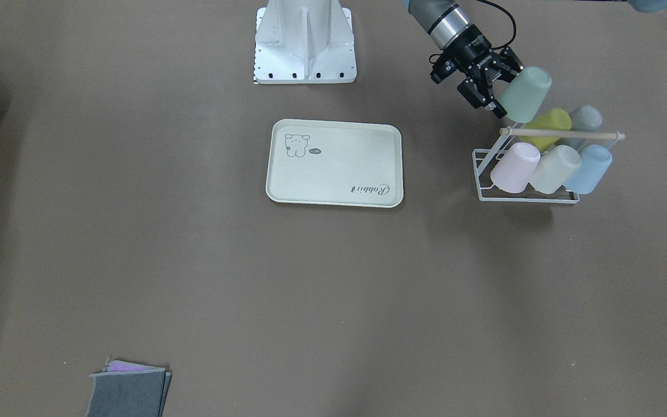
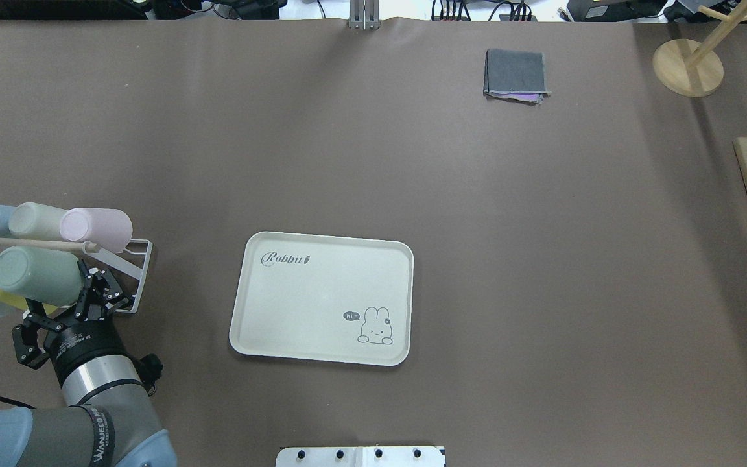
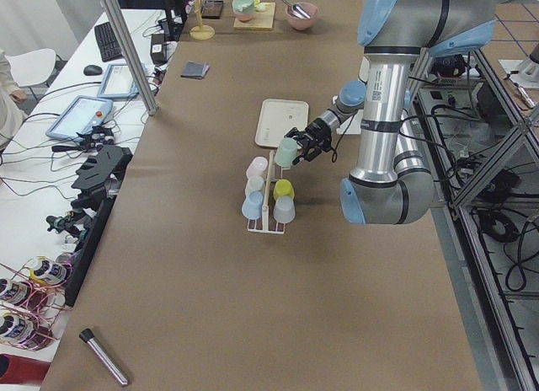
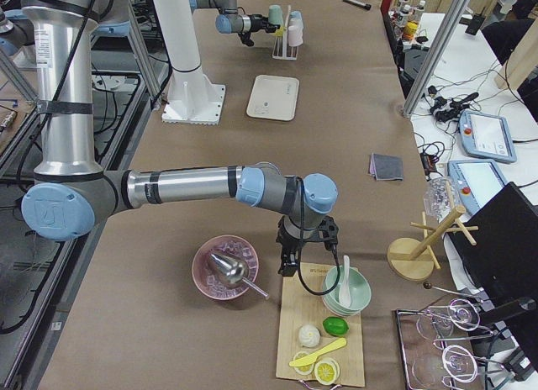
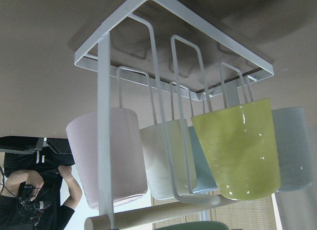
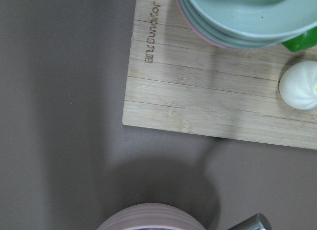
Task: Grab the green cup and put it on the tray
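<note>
The green cup [image 1: 526, 92] is a matte mint tumbler, held tilted above the near row of the white wire rack [image 1: 487, 174]. My left gripper [image 1: 504, 87] is around one end of it; both also show in the overhead view, the gripper [image 2: 82, 288] and the cup [image 2: 36, 274]. The cream tray [image 1: 339, 174] with the rabbit drawing lies bare at mid-table, also in the overhead view [image 2: 308, 305]. My right gripper [image 4: 307, 255] hangs over a bamboo board far from the tray. It is wide open.
The rack holds a yellow-green cup [image 1: 549, 123], a pink cup [image 1: 516, 168], a cream cup [image 1: 556, 168] and two bluish ones under a wooden rod [image 1: 559, 134]. Folded grey cloths [image 2: 516, 74] lie far across. A pink bowl [image 4: 225, 268] sits by the board [image 6: 208, 101].
</note>
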Robot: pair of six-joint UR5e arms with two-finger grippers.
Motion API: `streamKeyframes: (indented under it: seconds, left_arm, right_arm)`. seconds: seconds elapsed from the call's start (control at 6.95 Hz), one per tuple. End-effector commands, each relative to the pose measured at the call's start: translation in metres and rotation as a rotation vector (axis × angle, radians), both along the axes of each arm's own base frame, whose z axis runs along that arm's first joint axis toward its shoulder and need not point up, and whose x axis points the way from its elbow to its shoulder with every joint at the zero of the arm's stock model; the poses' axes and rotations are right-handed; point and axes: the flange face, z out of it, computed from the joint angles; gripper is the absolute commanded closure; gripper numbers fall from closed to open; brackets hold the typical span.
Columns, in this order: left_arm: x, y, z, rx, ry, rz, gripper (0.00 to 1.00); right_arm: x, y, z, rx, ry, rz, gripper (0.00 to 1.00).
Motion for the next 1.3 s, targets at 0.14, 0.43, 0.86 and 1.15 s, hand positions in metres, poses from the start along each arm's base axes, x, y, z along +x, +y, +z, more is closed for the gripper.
streamKeyframes:
  seconds: [0.14, 0.43, 0.86, 1.15]
  left_arm:
    - [0.003, 0.002, -0.024, -0.011, 0.029, -0.005, 0.24]
    - [0.001, -0.001, -0.023, -0.001, 0.030, -0.014, 0.24]
    - [0.002, -0.008, -0.026, 0.043, 0.041, -0.019, 0.24]
    - [-0.001, -0.017, -0.019, 0.053, 0.132, -0.057, 0.23]
  right_arm:
    - [0.000, -0.002, 0.000, -0.037, 0.011, 0.048, 0.00]
    - [0.006, 0.001, 0.000, -0.039, 0.011, 0.060, 0.00]
    - [0.011, 0.000, -0.004, -0.053, 0.018, 0.101, 0.00]
    - [0.012, -0.002, -0.004, -0.059, 0.023, 0.109, 0.00]
